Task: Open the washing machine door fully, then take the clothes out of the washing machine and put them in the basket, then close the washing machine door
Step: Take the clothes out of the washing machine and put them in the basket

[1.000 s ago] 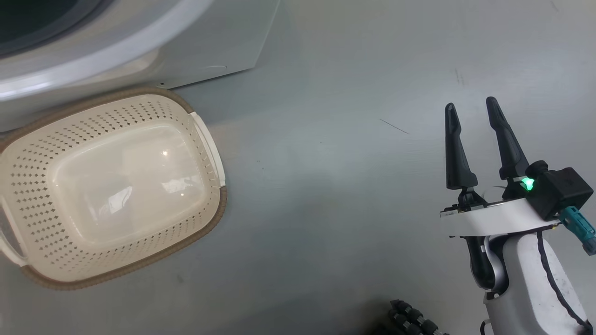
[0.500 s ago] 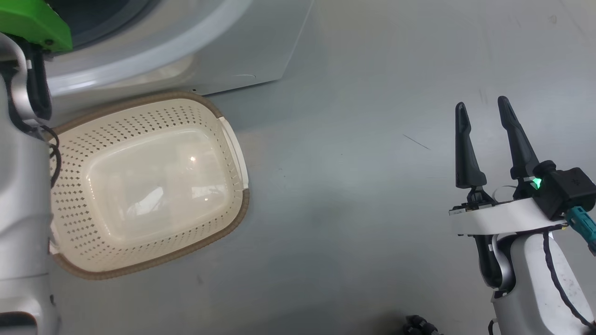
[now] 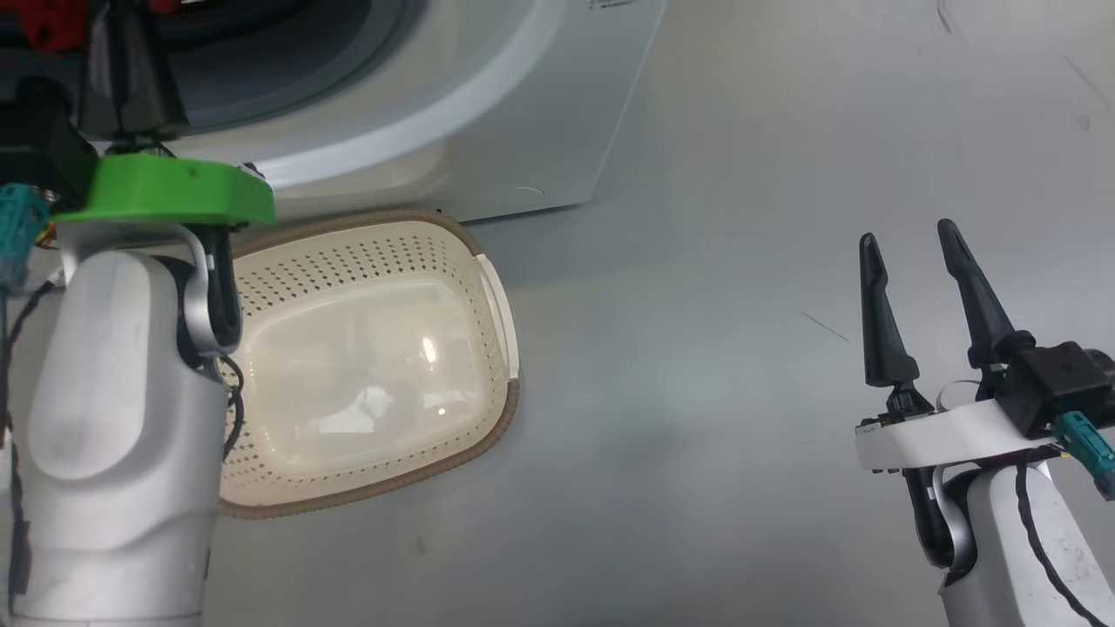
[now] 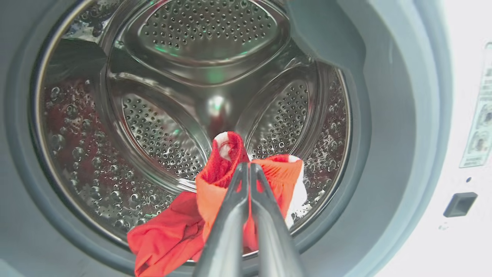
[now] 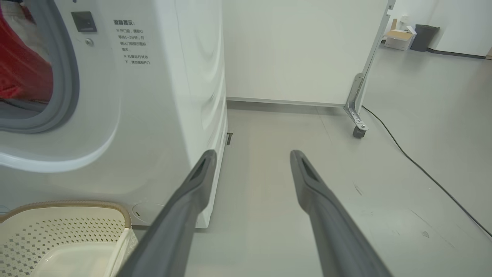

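**Left gripper clamped on the red clothes at the drum's mouth**

Your left gripper (image 4: 245,166) has its two fingers pressed tight together on a fold of the clothes (image 4: 173,234), red fabric with a white edge. The bunch sits at the lower front lip of the steel drum (image 4: 153,127) of the washing machine (image 4: 430,115). One red flap hangs across the grey seal (image 4: 384,115) at the bottom of the opening.

In the head view your left arm reaches into that opening from above the basket (image 3: 366,257). The basket stands on the floor (image 3: 697,392), its far long rim right at the foot of the machine's front panel, below the opening.

Your right gripper (image 3: 906,233) is released, fingers spread with nothing between them. It hangs over the floor well to the right of the basket, and its wrist view looks past the machine's front right corner.
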Controlling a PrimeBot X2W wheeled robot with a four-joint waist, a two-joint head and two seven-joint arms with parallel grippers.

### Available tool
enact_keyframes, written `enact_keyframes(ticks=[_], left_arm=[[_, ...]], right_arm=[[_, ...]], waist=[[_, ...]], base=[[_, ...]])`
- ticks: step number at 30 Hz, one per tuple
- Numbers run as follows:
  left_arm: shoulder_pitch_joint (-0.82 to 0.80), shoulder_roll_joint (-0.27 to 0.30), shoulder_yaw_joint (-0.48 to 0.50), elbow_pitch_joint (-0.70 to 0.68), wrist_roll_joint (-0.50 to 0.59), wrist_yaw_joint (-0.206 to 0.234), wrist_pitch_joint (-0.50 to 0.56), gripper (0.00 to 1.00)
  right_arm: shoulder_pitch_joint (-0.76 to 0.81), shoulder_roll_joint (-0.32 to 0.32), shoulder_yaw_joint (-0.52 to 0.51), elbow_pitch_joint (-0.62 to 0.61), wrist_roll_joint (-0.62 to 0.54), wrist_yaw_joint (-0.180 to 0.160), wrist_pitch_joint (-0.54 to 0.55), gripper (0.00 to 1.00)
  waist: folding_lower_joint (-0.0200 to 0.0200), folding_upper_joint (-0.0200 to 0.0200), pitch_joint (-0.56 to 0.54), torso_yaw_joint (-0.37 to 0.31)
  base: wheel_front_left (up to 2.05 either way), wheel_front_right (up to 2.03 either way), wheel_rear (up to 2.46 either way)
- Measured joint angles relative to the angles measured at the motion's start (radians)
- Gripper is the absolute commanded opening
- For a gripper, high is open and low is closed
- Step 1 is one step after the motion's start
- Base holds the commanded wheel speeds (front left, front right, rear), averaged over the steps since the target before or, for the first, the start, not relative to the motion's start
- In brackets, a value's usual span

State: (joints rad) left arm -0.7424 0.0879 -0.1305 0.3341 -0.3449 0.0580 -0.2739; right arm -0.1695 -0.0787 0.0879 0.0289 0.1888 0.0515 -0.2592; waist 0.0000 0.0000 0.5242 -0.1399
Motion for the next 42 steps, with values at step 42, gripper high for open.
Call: enact_keyframes(ticks=[42], left_arm=[[0.574,-0.039,-0.083,-0.289,0.033,0.035,0.048,0.0]], right_arm=[[0.183,0.015,0.07,0.043,-0.012,0.018,0.0,1.0]], waist=[[-0.0001,0.0,-0.325,0.097]], base=[[0.0,0.0,0.0]])
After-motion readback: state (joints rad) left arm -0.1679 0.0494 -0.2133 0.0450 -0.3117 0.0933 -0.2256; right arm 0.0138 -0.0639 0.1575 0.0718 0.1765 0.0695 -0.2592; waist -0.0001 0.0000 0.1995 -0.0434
